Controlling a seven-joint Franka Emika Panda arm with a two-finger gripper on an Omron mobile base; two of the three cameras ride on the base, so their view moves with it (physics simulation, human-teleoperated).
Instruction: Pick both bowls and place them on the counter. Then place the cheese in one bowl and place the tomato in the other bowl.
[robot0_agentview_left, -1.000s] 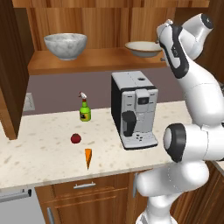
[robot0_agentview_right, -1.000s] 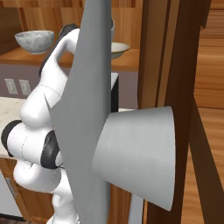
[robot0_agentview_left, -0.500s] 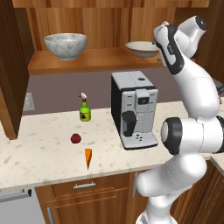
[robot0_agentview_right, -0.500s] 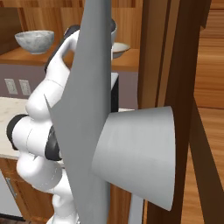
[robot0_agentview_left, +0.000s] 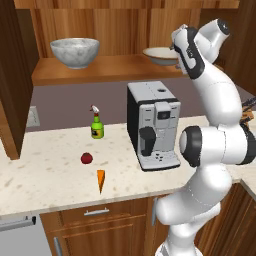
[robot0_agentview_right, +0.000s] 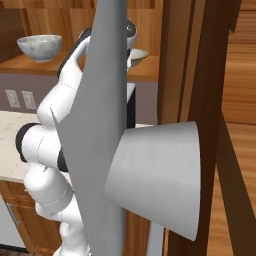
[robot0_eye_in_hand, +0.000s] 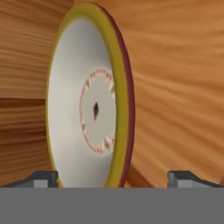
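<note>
The shallow bowl sits at the right end of the wooden shelf, with my gripper right beside its right rim. In the hand view this bowl looms close, seen on edge, its yellowish rim in line with the space between my fingertips; the gripper is open and holds nothing. The marbled bowl stands at the shelf's left end, also visible as the grey bowl. On the counter lie the tomato and the orange cheese, close together.
A coffee machine stands on the counter under the shelf, and a green spray bottle stands against the back wall. Dark cabinet sides flank the shelf. A large grey cone-like shape blocks most of the right base view.
The hand has edged a little left along the shelf toward the shallow bowl. The jaws stay open. Nothing on the counter has moved.
</note>
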